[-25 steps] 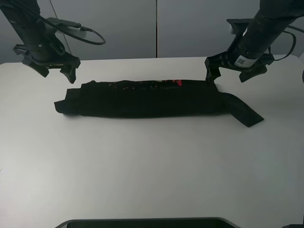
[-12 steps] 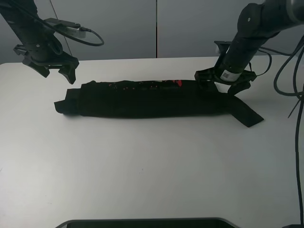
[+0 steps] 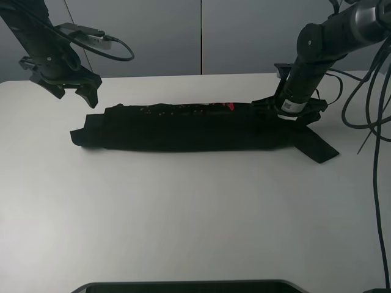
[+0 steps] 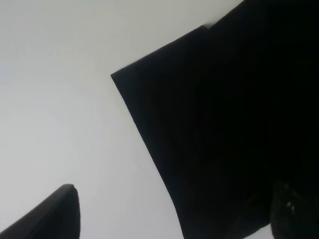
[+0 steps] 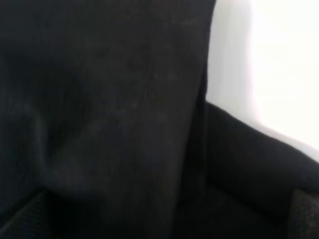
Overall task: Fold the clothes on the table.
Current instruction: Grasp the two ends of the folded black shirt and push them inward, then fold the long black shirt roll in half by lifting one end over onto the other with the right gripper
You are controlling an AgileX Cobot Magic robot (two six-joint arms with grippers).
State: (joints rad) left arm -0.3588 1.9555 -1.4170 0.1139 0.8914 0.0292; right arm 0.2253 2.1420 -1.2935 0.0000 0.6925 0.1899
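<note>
High view: we see the black T-shirt (image 3: 189,128) folded into a long band across the white table (image 3: 195,213). The left gripper (image 3: 74,97) hovers off its left end, spread and empty, and the right gripper (image 3: 287,113) is down on its right end. Left wrist: fingers (image 4: 55,214) apart, a T-shirt corner lying on the table under them. Right wrist: fingers (image 5: 306,209) wide apart with black fabric between; we can't tell if any is pinched.

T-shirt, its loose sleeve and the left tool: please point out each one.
T-shirt (image 3: 183,128): exterior high view, middle of the folded band.
loose sleeve (image 3: 316,145): exterior high view, middle of the flap.
left tool (image 3: 75,96): exterior high view, midway between its fingertips.
</note>
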